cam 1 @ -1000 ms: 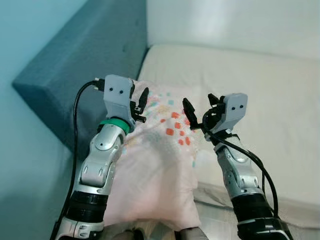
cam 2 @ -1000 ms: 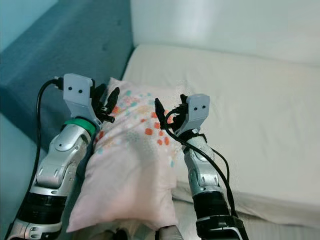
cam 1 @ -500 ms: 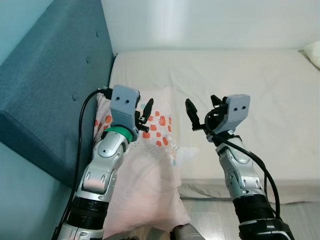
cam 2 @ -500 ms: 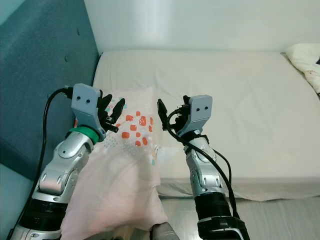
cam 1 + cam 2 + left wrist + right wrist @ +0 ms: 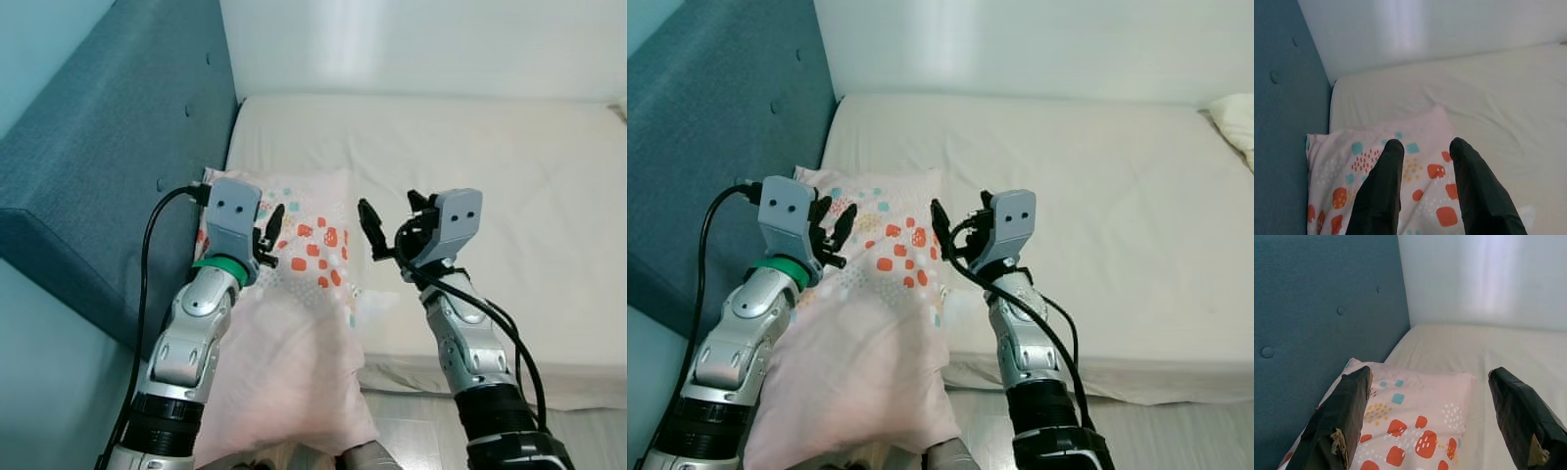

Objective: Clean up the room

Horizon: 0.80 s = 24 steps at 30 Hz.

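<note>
Pale pink fabric pillow [image 5: 304, 294] with a cluster of red-orange, teal and yellow square and dotted patches toward its far end; near half is plain pink. It lies lengthwise at the left edge of the bed, far end on the mattress beside the headboard, near end hanging past the bed's near edge down toward the robot. Surface looks soft and slightly rumpled, one small crease at its right side.

Left pincer [image 5: 269, 235] held up over the patterned part of the pillow, its two black fingers [image 5: 1378, 193] a little apart, nothing between them; cannot tell if the tips touch the fabric. Right pincer [image 5: 387, 233] raised just right of the pillow's patterned end, over the mattress, fingers [image 5: 1339, 423] spread wide, gripping nothing. Grey camera housings sit on both wrists, a black cable [image 5: 147, 264] loops along the left silver arm, another runs down the right arm.

Bed is a cream-white sheeted mattress [image 5: 470, 147], mostly bare, sheet smooth with light wrinkles at the near edge. Blue-grey upholstered headboard with button tufts [image 5: 118, 137] runs along the left side. White plain wall [image 5: 421, 44] behind the far edge of the bed. Edge of another light-coloured pillow [image 5: 1236, 117] at the far right. Pale wood-look floor [image 5: 1176, 436] at the near right below the mattress edge.
</note>
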{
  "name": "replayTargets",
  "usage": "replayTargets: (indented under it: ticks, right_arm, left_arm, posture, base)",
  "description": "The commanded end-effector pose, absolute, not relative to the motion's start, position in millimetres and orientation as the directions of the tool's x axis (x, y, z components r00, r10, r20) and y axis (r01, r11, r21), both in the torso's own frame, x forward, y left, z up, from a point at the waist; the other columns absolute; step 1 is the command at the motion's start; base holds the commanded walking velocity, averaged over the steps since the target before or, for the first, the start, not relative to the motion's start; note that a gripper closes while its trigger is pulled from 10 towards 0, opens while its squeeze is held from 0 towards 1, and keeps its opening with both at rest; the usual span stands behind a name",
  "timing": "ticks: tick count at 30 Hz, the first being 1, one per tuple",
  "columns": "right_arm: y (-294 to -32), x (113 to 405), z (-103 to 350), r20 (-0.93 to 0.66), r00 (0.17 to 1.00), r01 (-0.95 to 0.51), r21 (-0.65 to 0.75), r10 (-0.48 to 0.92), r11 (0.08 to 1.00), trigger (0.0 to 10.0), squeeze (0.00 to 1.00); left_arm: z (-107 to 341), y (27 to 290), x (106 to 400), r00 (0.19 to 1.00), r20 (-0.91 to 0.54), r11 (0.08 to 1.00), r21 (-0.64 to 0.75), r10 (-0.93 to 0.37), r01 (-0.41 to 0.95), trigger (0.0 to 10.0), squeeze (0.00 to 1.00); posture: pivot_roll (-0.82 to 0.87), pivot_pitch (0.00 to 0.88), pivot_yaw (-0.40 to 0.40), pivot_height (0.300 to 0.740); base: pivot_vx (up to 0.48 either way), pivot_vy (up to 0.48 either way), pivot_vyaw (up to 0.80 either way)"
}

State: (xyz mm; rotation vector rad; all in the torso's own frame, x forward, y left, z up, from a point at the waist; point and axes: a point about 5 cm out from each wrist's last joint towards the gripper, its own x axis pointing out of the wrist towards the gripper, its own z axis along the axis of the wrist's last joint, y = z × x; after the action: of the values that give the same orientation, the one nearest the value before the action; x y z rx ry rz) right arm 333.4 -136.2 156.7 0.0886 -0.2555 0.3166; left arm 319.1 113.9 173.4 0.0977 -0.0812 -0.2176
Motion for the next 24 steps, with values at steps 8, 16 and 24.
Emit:
replayTargets:
  ticks: [8, 16, 24]
  right_arm:
    - [-136, 331, 150, 0.239, 0.922, -0.325, 0.051, 0.305, 0.944, 10.0, 0.0]
    - [-138, 331, 150, 0.238, 0.925, -0.317, 0.051, 0.297, 0.947, 10.0, 0.0]
    - [-139, 331, 150, 0.238, 0.926, -0.312, 0.052, 0.292, 0.949, 10.0, 0.0]
  left_arm:
    - [160, 119, 315, 0.977, 0.012, 0.969, 0.133, -0.211, 0.207, 10.0, 0.0]
    - [159, 121, 310, 0.951, -0.02, 0.936, 0.176, -0.307, 0.306, 10.0, 0.0]
    - [149, 123, 298, 0.875, -0.111, 0.833, 0.269, -0.472, 0.484, 10.0, 0.0]
  posture:
    - [-0.1, 0.087, 0.077, 0.675]
    - [-0.1, 0.089, 0.079, 0.645]
    - [-0.1, 0.09, 0.081, 0.62]
  base:
    - [0.0, 0.0, 0.0]
    - [0.0, 0.0, 0.0]
    - [0.0, 0.0, 0.0]
